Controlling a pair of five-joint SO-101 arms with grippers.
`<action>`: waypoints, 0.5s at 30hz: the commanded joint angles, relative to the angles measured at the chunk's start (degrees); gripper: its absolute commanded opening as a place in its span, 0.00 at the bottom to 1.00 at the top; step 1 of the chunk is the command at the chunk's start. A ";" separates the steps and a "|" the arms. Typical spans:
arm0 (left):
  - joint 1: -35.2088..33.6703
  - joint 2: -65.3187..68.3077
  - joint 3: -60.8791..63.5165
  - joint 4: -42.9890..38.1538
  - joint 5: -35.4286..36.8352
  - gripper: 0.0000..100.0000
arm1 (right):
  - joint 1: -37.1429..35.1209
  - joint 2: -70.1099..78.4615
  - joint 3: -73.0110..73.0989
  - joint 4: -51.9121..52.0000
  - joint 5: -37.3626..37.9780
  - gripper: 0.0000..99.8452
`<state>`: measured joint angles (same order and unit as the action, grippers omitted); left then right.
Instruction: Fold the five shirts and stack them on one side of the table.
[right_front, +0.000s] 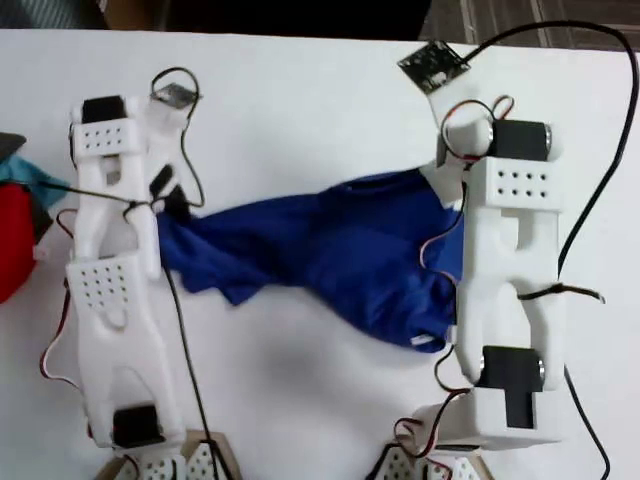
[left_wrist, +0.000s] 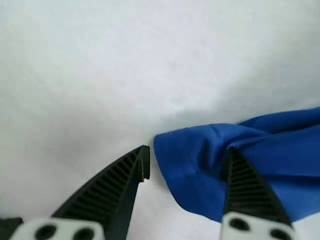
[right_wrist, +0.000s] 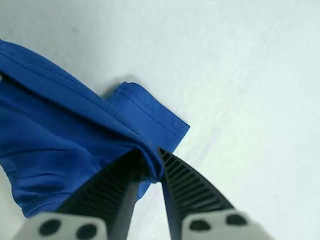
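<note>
Far left edge of desk (right_front: 300, 100): red cloth (right_front: 12, 245) with teal cloth (right_front: 18, 170) beside it, probably others of the five; cannot tell whether folded. Left tool (left_wrist: 188, 151): jaws apart, low over the desk, straddling the near corner of the blue shirt (right_front: 330, 250); one jaw lies over the cloth, the other sits on bare desk just beside the hem, nothing pinched. Shirt lies rumpled and drawn out lengthways between the two arms, not yet flat. Right tool (right_wrist: 152, 157): jaws together, clamped on the hemmed edge at the shirt's other end. Step in hand, as judged: spreading this shirt ahead of its first fold. Next move calls for the left tool to close on its corner, then both ends to pull apart evenly.
</note>
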<state>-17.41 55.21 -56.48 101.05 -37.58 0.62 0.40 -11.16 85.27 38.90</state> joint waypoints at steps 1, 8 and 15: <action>0.53 -0.44 -2.07 -4.22 -0.79 0.27 | 3.65 -3.12 -1.05 -0.04 1.58 0.02; 3.43 3.16 -1.27 -11.69 7.21 0.27 | 9.36 -3.21 -0.97 -0.04 1.76 0.02; 3.52 8.44 -8.57 -12.92 8.26 0.27 | 11.56 -3.47 0.97 -0.04 3.96 0.02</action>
<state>-14.77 62.86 -60.53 89.54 -30.46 11.16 0.40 -10.73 85.27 42.42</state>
